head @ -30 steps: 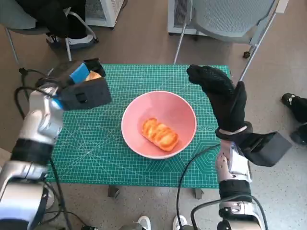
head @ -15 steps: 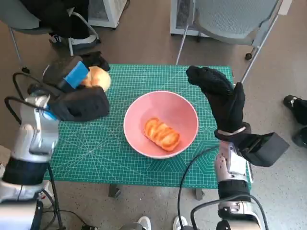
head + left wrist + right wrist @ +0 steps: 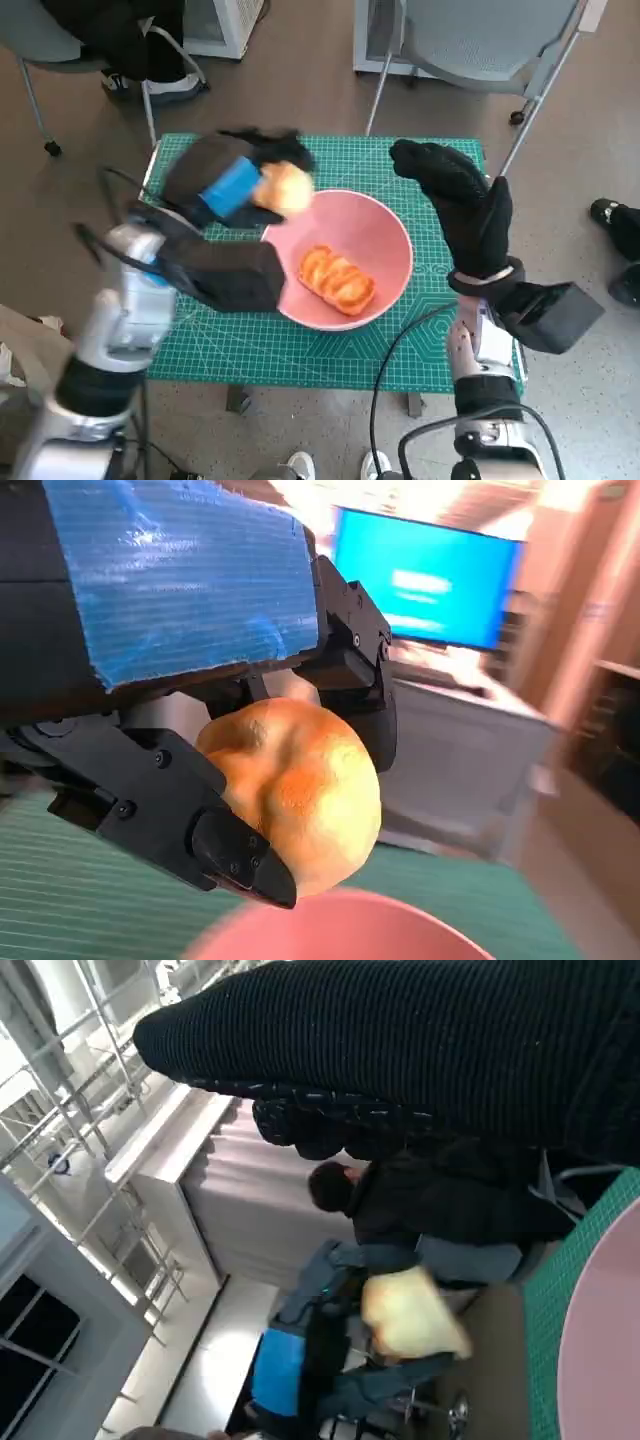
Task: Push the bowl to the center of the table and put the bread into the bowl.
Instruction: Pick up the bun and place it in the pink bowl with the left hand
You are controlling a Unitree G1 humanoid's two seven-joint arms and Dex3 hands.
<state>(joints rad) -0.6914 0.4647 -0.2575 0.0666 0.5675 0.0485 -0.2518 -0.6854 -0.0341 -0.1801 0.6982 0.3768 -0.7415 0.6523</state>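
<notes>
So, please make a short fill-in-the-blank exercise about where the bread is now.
1. The left hand holds a round ____ roll.
2. One piece of bread already lies inside the ____ bowl.
3. The bowl stands on a ____ mat.
4. The right hand holds ____.

Missing words: bread; pink; green; nothing

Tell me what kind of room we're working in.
Probably an office or lab: a green cutting mat covers the small table, wheeled office chairs stand around it, and a lit blue monitor sits behind.
</notes>
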